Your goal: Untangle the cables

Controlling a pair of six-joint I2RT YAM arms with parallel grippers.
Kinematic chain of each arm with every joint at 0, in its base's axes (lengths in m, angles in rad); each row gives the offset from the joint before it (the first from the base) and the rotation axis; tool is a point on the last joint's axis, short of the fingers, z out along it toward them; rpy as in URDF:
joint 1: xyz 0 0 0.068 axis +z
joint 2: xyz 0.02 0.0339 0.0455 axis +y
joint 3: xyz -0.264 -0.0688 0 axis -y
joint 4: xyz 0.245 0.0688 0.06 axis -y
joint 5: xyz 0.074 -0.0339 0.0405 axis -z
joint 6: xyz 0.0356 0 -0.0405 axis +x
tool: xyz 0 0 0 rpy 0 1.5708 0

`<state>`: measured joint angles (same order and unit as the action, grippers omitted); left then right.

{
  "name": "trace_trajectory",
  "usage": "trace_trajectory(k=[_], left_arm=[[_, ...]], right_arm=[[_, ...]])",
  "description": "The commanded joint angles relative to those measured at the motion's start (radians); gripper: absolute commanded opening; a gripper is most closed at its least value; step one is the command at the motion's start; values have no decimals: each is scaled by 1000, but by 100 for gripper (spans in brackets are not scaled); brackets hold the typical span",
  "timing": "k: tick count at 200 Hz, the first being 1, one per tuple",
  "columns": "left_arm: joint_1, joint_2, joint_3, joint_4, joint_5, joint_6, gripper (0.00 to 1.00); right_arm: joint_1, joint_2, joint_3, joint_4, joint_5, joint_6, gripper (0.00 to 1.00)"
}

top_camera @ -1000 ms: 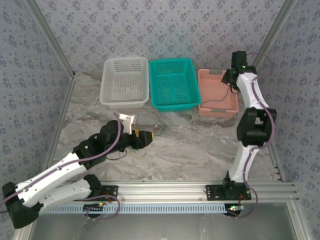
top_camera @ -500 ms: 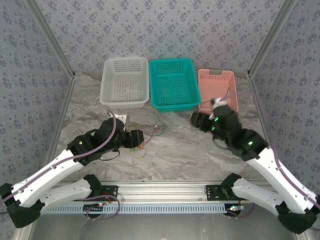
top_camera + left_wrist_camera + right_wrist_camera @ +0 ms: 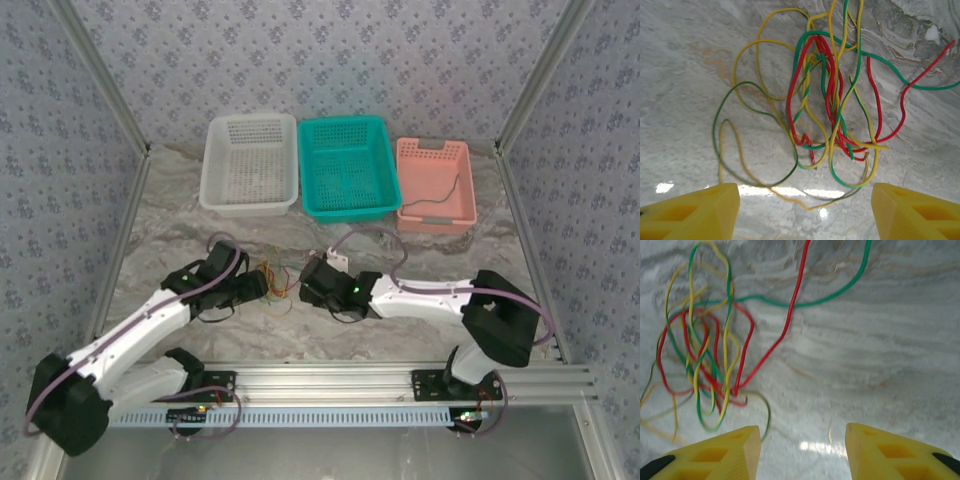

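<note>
The cables (image 3: 277, 277) lie in a loose tangle of yellow, green and red wires on the marble table between my two grippers. In the left wrist view the cables (image 3: 825, 100) spread just ahead of my left gripper (image 3: 802, 215), which is open, with a thin yellow-green loop lying on the table between its yellow fingertips (image 3: 695, 210). In the right wrist view the cables (image 3: 705, 355) sit ahead and to the left of my right gripper (image 3: 802, 452), open over bare marble. From above, the left gripper (image 3: 255, 288) and right gripper (image 3: 310, 285) flank the tangle. A black cable (image 3: 440, 205) lies in the pink basket.
Three baskets stand in a row at the back: white (image 3: 250, 206), teal (image 3: 348, 213) and pink (image 3: 436, 226). Marble tabletop (image 3: 400, 260) stretches between the baskets and the arms. The aluminium rail (image 3: 340, 378) runs along the near edge.
My right arm has swung down from the pink basket to the table centre, right of the tangle. The left gripper has drawn back slightly, staying at the tangle's left.
</note>
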<state>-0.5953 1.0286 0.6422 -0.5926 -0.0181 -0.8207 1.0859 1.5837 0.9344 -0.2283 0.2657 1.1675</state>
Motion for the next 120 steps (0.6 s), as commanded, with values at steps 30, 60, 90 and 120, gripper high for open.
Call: trace_trajectory(k=[30,60,90,120], left_arm=[[6,155,24,106,-16,34,70],[5,167,13,162,-2,26,70],[6,182,25,187,7,27,71],[6,215,52,171,-13,38,71]], right_arm=[[-129,131,140,-152,152,-77,51],[-186,224,163,-59,83,-191,50],[-233,311,201,-23,32,-220,47],[-247,355,230,-2,15,-227,42]])
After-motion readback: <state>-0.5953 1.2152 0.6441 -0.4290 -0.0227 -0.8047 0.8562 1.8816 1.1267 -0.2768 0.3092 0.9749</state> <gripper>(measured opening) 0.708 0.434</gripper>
